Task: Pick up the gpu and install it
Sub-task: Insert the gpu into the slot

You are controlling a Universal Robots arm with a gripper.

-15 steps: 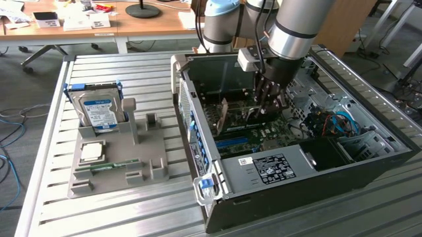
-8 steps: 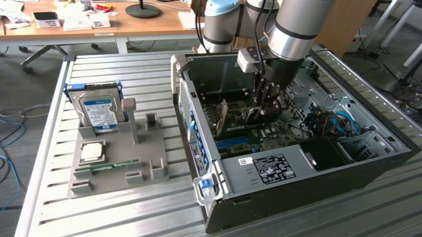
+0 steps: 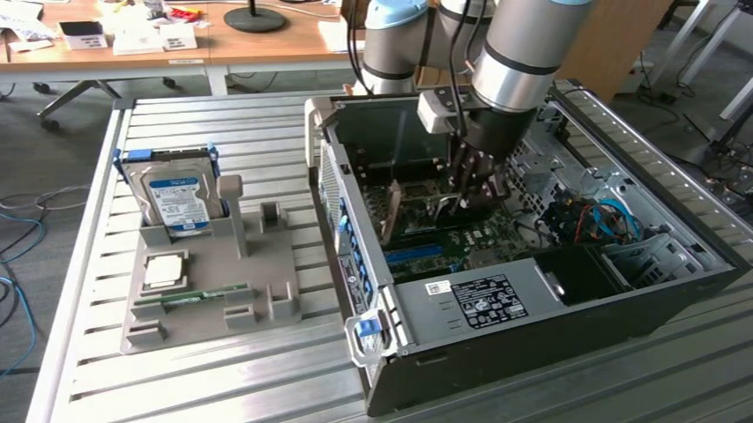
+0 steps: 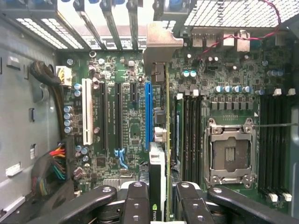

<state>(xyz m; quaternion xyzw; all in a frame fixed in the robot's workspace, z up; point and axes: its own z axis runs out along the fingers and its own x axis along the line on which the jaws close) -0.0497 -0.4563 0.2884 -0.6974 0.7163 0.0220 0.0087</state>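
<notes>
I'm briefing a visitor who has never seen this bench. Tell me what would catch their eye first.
First, the open computer case on the slatted table, with the arm reaching inside it. The claw grips the gpu edge-on above the motherboard, beside the blue slot. On the exterior view's left, a hard drive stands upright in a grey holder.

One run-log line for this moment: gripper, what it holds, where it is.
gripper: shut on gpu | gpu: thin card, silver bracket, held edge-on | place: inside open black computer case, above green motherboard | not seated

Exterior high overview; wrist close over motherboard (image 4: 131, 116)
</notes>
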